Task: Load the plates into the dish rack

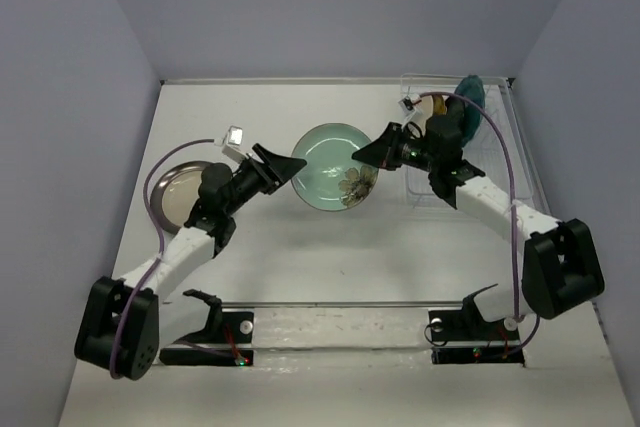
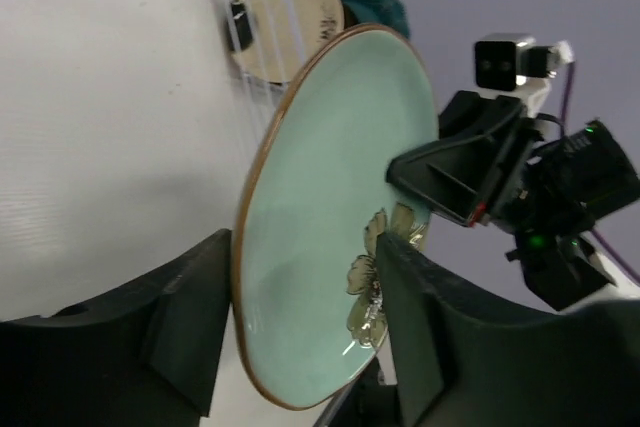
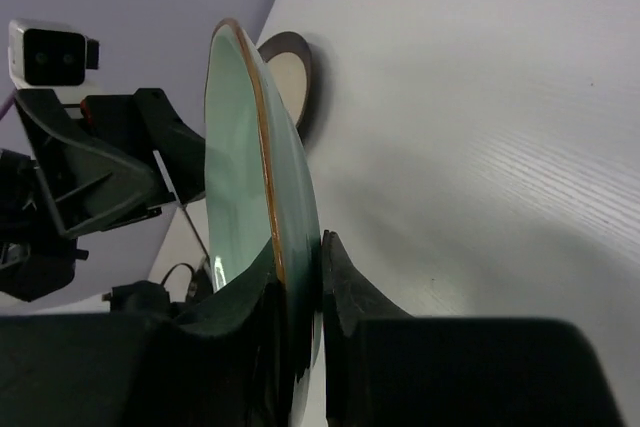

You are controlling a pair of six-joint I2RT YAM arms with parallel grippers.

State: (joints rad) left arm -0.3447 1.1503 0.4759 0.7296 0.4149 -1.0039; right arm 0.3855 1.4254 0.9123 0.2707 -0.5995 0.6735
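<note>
White table (image 1: 300, 277), lavender-grey walls (image 1: 330, 7) on three sides: that is the enclosure as I see it from the overhead camera. Item one, mint flower plate (image 1: 330, 162): pale green, thin brown rim, a flower painted near one edge. It hangs between the two arms over the middle of the table, well to the left of the rack. Item two, right gripper (image 1: 366, 152): in the right wrist view I see its fingers (image 3: 345, 287) pinched tight on the plate's rim, one on each face, so it holds the plate. Item three, left gripper (image 1: 290, 163): jaws parted, one finger on either side of the opposite rim. In the left wrist view the plate's edge passes between them, and I cannot tell whether either pad touches it. Item four, dish rack (image 1: 418, 192): clear plastic with thin upright dividers, at the far right of the table, partly behind the right arm's wrist. Item five, teal scalloped plate (image 1: 470, 90): standing on edge at the rack's far end. Item six, cream plate (image 1: 436, 105) with a black patch: upright in the rack to the left of the teal one, with other plates between them. Item seven, grey-rimmed beige plate (image 1: 180, 192): lying flat on the table at the left, partly covered by the left arm.
</note>
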